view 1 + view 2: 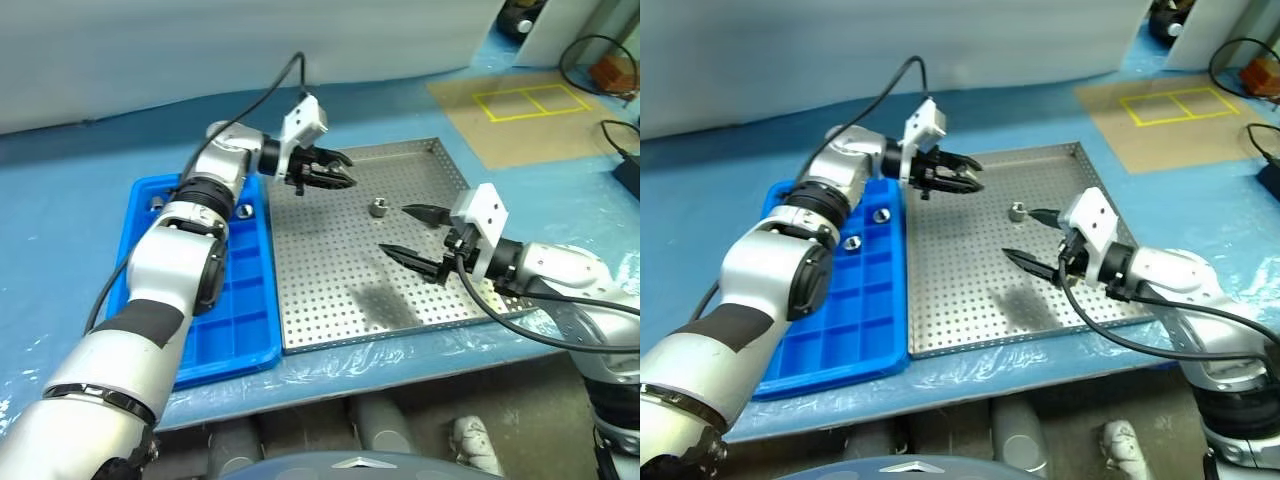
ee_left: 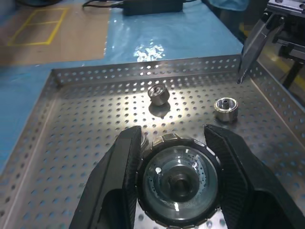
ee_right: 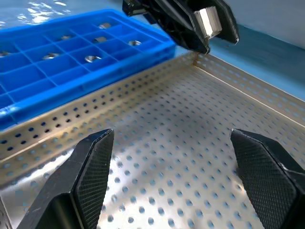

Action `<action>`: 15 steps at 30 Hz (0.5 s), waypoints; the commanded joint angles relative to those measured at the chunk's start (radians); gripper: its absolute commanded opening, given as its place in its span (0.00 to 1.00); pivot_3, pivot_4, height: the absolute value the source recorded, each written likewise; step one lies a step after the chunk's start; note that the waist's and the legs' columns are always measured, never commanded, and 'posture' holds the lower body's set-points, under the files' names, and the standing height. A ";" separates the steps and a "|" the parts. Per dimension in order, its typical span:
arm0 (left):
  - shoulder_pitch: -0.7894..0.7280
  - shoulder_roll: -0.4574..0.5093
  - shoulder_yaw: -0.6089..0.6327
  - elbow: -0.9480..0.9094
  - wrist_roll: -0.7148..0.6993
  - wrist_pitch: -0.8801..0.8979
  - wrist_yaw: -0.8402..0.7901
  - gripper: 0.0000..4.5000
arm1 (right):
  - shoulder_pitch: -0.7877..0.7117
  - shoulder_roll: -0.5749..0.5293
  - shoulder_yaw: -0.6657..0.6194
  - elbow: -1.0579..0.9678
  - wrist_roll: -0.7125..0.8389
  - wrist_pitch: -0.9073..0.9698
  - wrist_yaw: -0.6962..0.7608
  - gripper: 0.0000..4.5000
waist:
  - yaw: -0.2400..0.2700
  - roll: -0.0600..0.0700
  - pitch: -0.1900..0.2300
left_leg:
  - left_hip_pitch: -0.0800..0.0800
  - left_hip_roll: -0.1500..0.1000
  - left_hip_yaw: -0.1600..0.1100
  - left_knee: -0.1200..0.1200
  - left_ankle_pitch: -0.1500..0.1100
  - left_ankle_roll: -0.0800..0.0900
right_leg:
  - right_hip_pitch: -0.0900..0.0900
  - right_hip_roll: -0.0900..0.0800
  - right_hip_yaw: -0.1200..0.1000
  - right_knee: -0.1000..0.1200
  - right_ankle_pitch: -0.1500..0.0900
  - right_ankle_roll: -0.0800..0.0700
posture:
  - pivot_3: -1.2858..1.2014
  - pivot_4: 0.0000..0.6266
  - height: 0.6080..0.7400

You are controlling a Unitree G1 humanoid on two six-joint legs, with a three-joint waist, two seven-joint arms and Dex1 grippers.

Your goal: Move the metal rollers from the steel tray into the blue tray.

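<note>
One roller is up in the left hand [image 1: 335, 170], pinched tight between its black fingers above the steel tray [image 1: 330, 300].
Two more metal rollers [image 2: 158, 94] lie loose on the perforated floor just ahead of that hand, one [image 2: 225, 108] nearer the right hand [image 1: 408, 232], whose fingers gape wide with nothing between them. Beside the left hand sits the blue tray [image 1: 855, 340] on the blue surface [image 1: 720, 170], touching the steel tray's rim; the right wrist view shows seven rollers [image 3: 91, 58] there, each in its own compartment.
</note>
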 commanded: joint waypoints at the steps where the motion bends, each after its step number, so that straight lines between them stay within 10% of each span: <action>1: 0.042 0.079 0.024 -0.099 -0.042 0.058 -0.027 0.44 | -0.092 0.034 0.066 0.080 -0.036 -0.075 0.067 0.90 | 0.034 0.000 0.000 | 0.000 0.000 0.000 0.000 0.000 0.000 | -0.001 0.000 0.000 0.000 0.000 0.000 | 0.42 0.24 1.00; 15: 0.526 0.429 0.090 -0.930 -0.300 0.657 -0.055 0.44 | -0.271 0.158 0.195 0.333 -0.122 -0.218 0.243 0.90 | 0.193 -0.001 0.001 | 0.000 0.004 0.003 -0.002 0.004 -0.014 | -0.007 0.000 -0.001 0.018 -0.004 -0.007 | 0.52 0.24 1.00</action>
